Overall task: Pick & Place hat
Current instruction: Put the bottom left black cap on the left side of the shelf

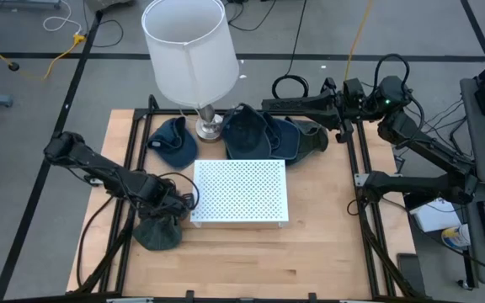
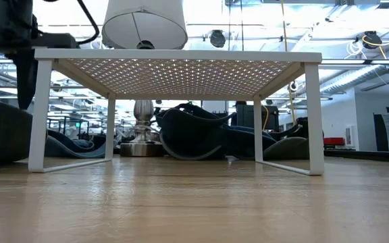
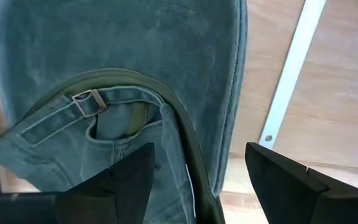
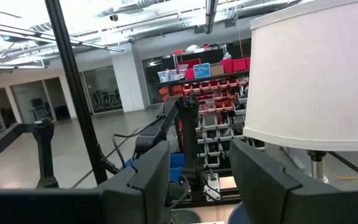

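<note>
A dark green hat (image 1: pixel 158 233) lies on the wooden table near its left front, just left of the white perforated rack (image 1: pixel 240 192). The left wrist view shows its rear, with the strap and metal buckle (image 3: pixel 82 99). My left gripper (image 1: pixel 173 204) hangs over the hat, pointing down and open. Its fingers stand on either side of the hat's rear rim (image 3: pixel 188 155). My right gripper (image 1: pixel 268 103) waits open and empty at the far edge, level, by the lamp. My left gripper is open around the hat's rear rim beside the strap opening (image 3: pixel 166 118), coming from above. One finger (image 3: pixel 114 183) is over the hat's back panel and the other (image 3: pixel 291 183) is outside it. I cannot tell whether either finger touches the hat, which rests on the table.
A lamp with a white shade (image 1: pixel 188 50) stands at the far middle. Several blue, navy and green hats (image 1: pixel 263 135) lie around the lamp's base behind the rack. The rack's white leg rail (image 3: pixel 288 74) runs close beside the hat. Bare wood (image 1: pixel 310 261) lies in front of the rack.
</note>
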`<action>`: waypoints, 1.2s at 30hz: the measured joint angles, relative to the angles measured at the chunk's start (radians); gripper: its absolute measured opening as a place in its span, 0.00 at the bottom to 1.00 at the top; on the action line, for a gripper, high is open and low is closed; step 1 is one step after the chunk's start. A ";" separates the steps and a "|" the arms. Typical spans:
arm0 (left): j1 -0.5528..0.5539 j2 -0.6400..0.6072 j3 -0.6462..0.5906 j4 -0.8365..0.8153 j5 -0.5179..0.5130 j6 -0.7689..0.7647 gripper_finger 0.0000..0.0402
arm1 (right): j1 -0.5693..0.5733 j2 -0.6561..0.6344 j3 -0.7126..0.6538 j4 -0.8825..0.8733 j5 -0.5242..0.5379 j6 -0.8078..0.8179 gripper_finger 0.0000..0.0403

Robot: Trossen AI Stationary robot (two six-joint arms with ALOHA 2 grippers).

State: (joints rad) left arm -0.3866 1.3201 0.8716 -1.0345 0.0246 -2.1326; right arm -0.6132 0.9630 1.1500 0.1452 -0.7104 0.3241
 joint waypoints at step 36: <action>0.001 -0.007 -0.014 0.021 -0.003 0.044 0.02 | 0.000 0.000 0.000 0.016 0.008 -0.030 0.40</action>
State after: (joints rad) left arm -0.3859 1.3133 0.8574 -1.0134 0.0217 -2.0882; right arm -0.6132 0.9627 1.1500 0.1613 -0.7025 0.2945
